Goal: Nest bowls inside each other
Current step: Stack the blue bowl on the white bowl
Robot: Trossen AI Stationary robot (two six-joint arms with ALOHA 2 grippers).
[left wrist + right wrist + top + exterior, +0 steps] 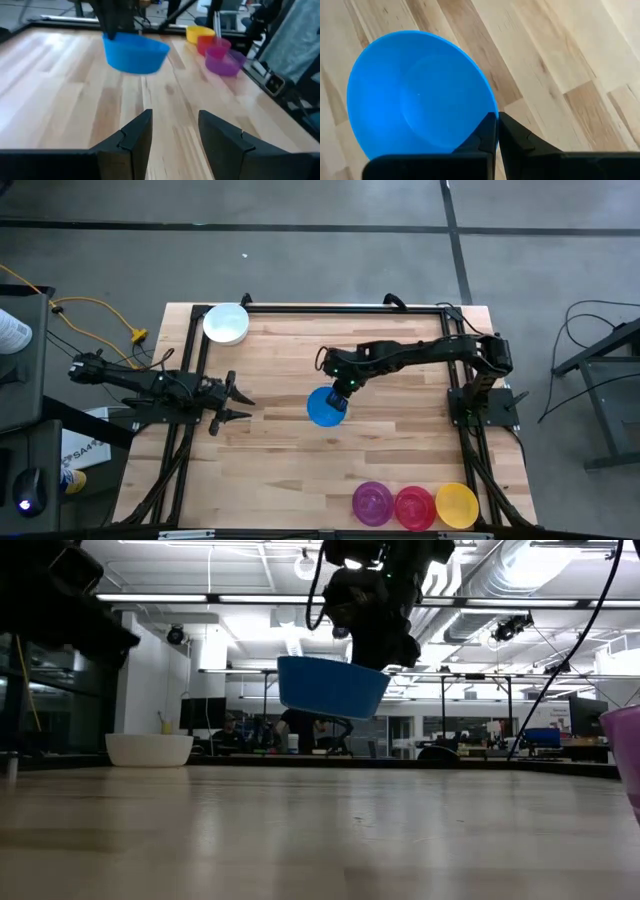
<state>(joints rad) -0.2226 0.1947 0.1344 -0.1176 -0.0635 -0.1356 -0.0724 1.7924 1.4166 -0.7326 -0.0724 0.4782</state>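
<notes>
A blue bowl hangs in the air over the middle of the table, and my right gripper is shut on it. In the low view the blue bowl is well above the wood. A white bowl rests on its base at the table's far left corner. Purple, red and yellow bowls stand in a row at the near right edge. My left gripper is open at the table's left side, pointing roughly level toward the blue bowl, with nothing between its fingers. My right gripper pinches the blue bowl's rim on its far right side, with one finger inside the bowl and the other outside. The fingers slant down from the table's right. The bowl is lifted clear of the table, opening up, nearly level.
A black frame runs along the table's far and side edges. Bare wood lies between the blue bowl and the row of three bowls. Cables and equipment sit off the table to the left.
</notes>
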